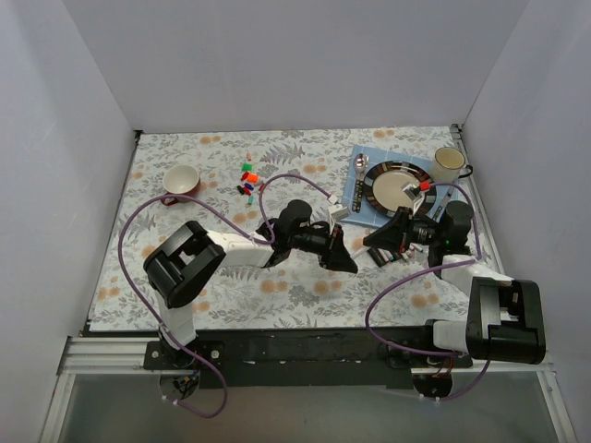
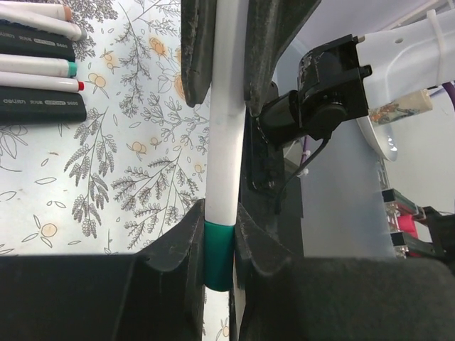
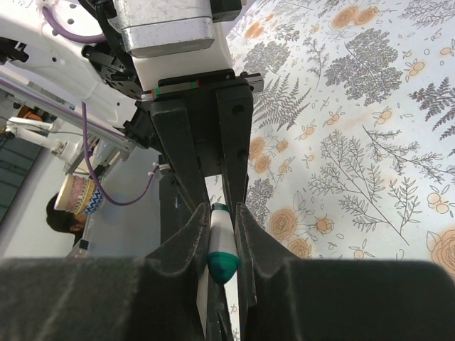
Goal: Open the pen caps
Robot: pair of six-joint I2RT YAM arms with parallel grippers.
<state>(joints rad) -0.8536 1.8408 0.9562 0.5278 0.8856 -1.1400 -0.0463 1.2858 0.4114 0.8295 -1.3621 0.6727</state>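
Slim white-barrelled pen [image 2: 226,142] spans both grippers. Left gripper [image 2: 218,222] clamped on teal plastic cap [image 2: 218,263] between its fingers. Right gripper [image 3: 222,222] clamped on barrel opposite, probably bracing it so cap pulls straight off.

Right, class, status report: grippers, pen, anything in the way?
Left gripper shut on teal cap. Right gripper shut on pen. Cap not yet off. Nothing in the way.

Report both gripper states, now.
Left gripper: shut on teal cap.
Right gripper: shut on pen.
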